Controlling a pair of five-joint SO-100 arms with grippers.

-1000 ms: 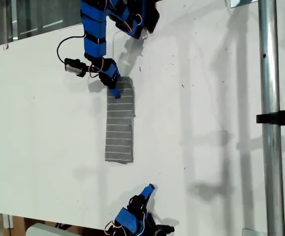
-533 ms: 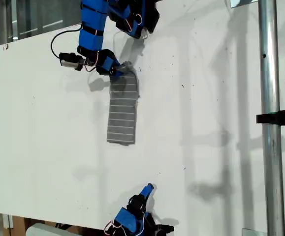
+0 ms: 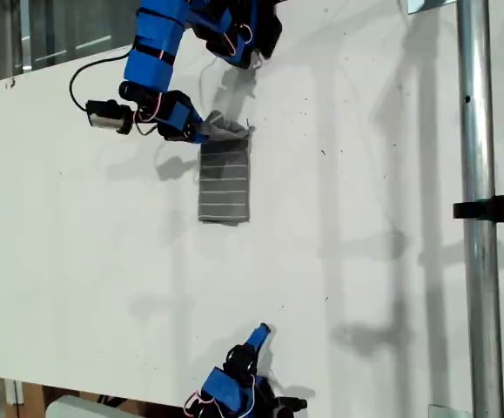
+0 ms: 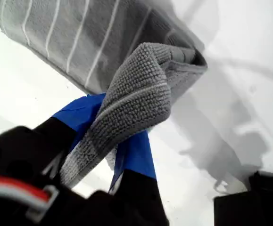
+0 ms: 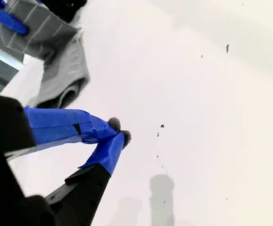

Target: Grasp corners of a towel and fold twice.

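On the white table (image 3: 365,261), seen from the exterior view, the towel (image 3: 225,185) lies as a short grey rectangle of soft cloth crossed by thin pale stripes. Its end nearest the blue arm is lifted off the surface and bunched into a crumpled peak; the rest lies flat. My first gripper (image 3: 201,131) sits at that raised end, clamped on the cloth, with its black-and-blue body reaching away toward the exterior view's left. My second gripper (image 3: 263,332) stands well apart from the towel, beyond its flat end, over bare table with its blue tip pointing toward the cloth. A smooth metal pole (image 3: 478,218) runs down the exterior view's right, well clear of the towel.

Along the first wrist view, the towel (image 4: 141,89) shows a looped, nubbly weave. One of the corners (image 4: 127,117) is folded over and pinched between the blue taped fingers (image 4: 136,155) of my first gripper (image 4: 115,143), the jaws closed tight on the fabric. Past the grip the striped body of the cloth drops toward the table (image 4: 249,70).

Along the second wrist view, my second gripper (image 5: 118,132) has its two blue taped fingers (image 5: 61,125) meeting at the tips, with small grey tufts of fluff there and no object between them. The towel (image 5: 61,80) appears far off from these jaws as a rolled grey mass, with my first gripper (image 5: 11,21) just beyond it. The table (image 5: 211,117) is matt white with a few dark specks.
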